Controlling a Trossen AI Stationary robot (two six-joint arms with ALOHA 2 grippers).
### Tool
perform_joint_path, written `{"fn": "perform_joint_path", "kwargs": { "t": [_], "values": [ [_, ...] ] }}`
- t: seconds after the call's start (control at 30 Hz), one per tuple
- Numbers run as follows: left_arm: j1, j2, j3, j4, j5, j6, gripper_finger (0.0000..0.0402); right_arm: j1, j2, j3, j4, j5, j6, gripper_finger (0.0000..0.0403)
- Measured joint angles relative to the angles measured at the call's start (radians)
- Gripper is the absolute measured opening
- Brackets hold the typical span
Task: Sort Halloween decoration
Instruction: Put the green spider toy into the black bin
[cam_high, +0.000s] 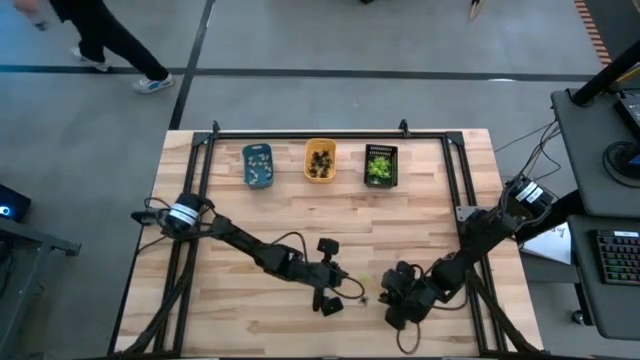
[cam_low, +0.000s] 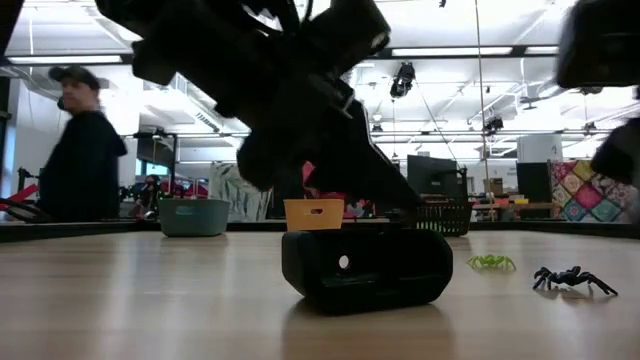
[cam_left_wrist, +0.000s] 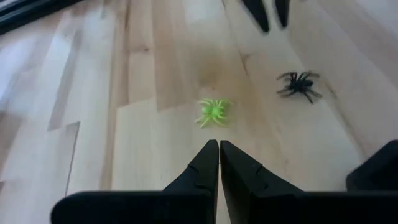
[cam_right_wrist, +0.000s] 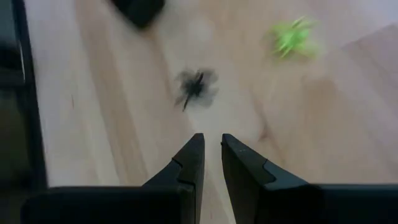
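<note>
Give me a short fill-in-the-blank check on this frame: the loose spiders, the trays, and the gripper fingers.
1. Two spiders lie loose on the table: a black spider and a ____ one.
2. The left gripper has its fingers ____, with nothing between them.
3. Between the blue tray and the black tray stands the ____ tray.
4. The right gripper holds ____.

Missing words: green; shut; orange; nothing
</note>
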Motion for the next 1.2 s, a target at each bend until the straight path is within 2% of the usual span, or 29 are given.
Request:
{"fn": "perform_joint_path", "kwargs": {
  "t": [0.07,0.33,0.43,0.57,0.93,1.07,1.2],
  "values": [
    [0.006,0.015,0.016,-0.004,0.004,0.015,0.0,0.016,0.009,0.0,-0.007,0.022,-0.068,0.0047],
    [0.029,0.024,0.043,-0.004,0.028,0.02,0.0,0.024,0.061,0.0,-0.004,0.266,-0.261,0.0047],
    [0.029,0.024,0.046,0.0,0.028,0.02,0.0,0.016,0.071,0.0,0.004,0.314,-0.323,0.005],
    [0.029,0.024,0.046,-0.001,0.028,0.02,0.0,-0.009,0.071,0.0,0.012,0.32,-0.36,0.0076],
    [0.032,0.023,0.045,-0.002,0.028,0.025,0.0,-0.056,0.071,-0.006,0.103,0.319,-0.458,0.0196],
    [0.031,0.023,0.045,-0.004,0.028,0.036,0.0,-0.056,0.071,-0.038,0.133,0.319,-0.458,0.0215],
    [0.031,0.022,0.044,-0.004,0.028,0.046,0.0,-0.058,0.071,-0.106,0.266,0.333,-0.474,0.0215]
  ]
}}
